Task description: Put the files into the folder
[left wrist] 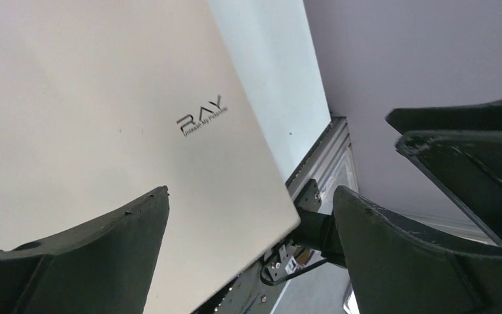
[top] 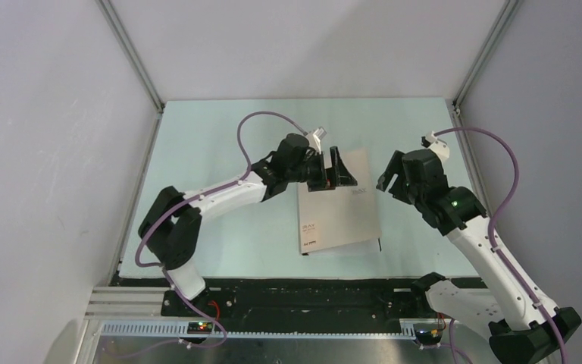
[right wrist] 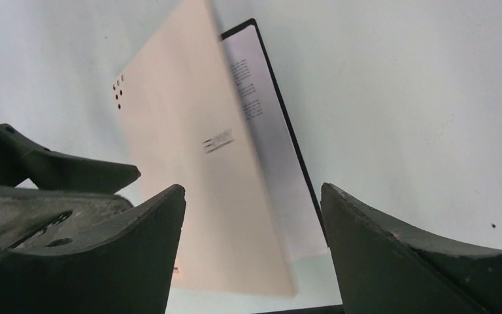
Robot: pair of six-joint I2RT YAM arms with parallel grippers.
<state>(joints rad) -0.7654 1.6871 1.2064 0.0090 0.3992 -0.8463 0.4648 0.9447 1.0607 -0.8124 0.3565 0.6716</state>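
The cream-beige folder (top: 341,212) lies at the middle of the table with its dotted corner at the back left and its small label toward the front. In the right wrist view its cover (right wrist: 189,163) stands slightly raised and blurred over a white sheet with printed text (right wrist: 261,131) on the black inside. Only this one sheet shows. My left gripper (top: 335,173) is open just above the folder's far edge, and its jaws stand wide apart over the cover (left wrist: 104,98). My right gripper (top: 389,180) is open and empty just right of the folder's far right corner.
The pale green table (top: 220,152) is boxed in by grey walls with metal posts at the back corners. A black rail (top: 288,287) runs along the front edge. The right gripper's fingers (left wrist: 464,150) are close beside the left gripper.
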